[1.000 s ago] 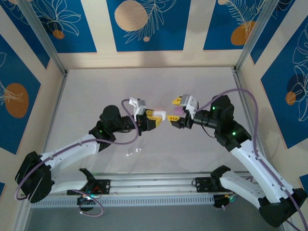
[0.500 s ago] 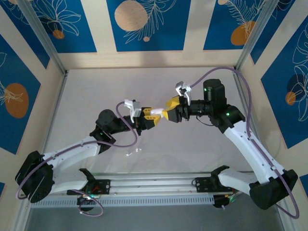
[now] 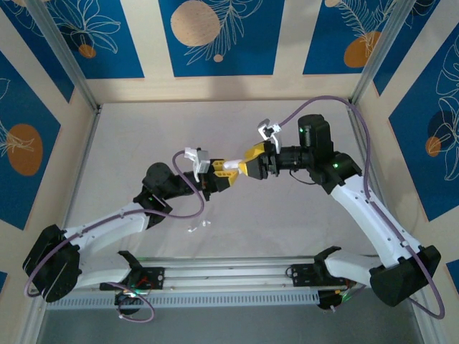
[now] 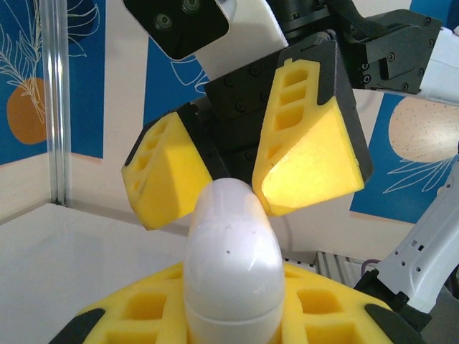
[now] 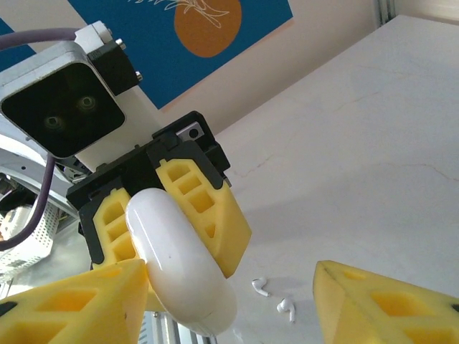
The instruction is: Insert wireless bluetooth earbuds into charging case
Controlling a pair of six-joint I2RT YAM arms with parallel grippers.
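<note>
Earbuds (image 5: 259, 287) first: two white ones lie loose on the table (image 3: 143, 143), low in the top view, near the arm bases and on the left arm's side. They're well apart from both grippers, which are up in mid-air.

Next along, left gripper (image 3: 224, 174): pressed tight on the charging case (image 4: 233, 258), a white pebble, pinched at one end w/ the rest sticking out free. Case looks closed; a seam shows near the gripped end. Its long axis runs approx along the line btwn the two grippers, free end pointing at the right arm.

Then right gripper (image 3: 248, 168): spread, nothing held, its fingers (image 4: 312, 143) standing one each side of the case's rounded tip. Touching or just clear of it, can't tell.

So the relation that matters: case tip lies straight ahead of the right gripper, btwn its fingers, axis end-on to it. Prob next step is closing on that free end, to lift the lid or take the case over. Right arm is the free one for the earbuds, tho the left is nearer them.
</note>
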